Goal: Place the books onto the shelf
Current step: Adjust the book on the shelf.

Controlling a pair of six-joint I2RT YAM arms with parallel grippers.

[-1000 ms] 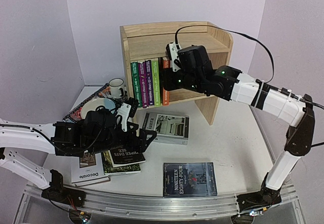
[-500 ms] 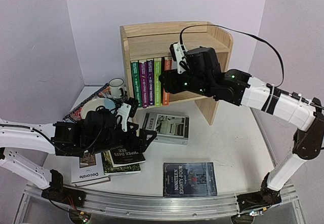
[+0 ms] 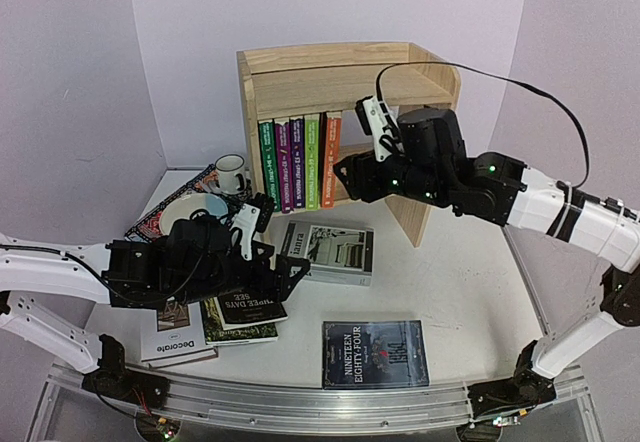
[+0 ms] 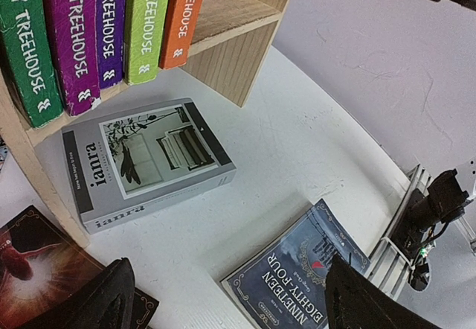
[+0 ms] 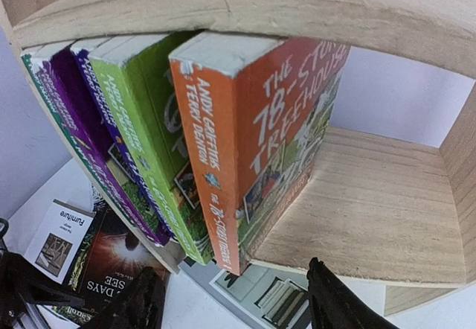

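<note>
We note the white tabletop with the pine shelf at its far side. On the lower tier we count five upright paperbacks, with the orange book at the right end. The right arm hides the rest of that tier.

The right gripper hovers just in front of the orange book, jaws apart and empty. The left gripper sits low over the near-left pile, jaws wide, holding nothing.

Flat on the tabletop lie grey "ianra" and "Nineteen Eighty-Four". The left arm covers most of white "Decorate" and a dark book, whose title is cut off. The mug stands behind on the patterned mat, which is half hidden.
</note>
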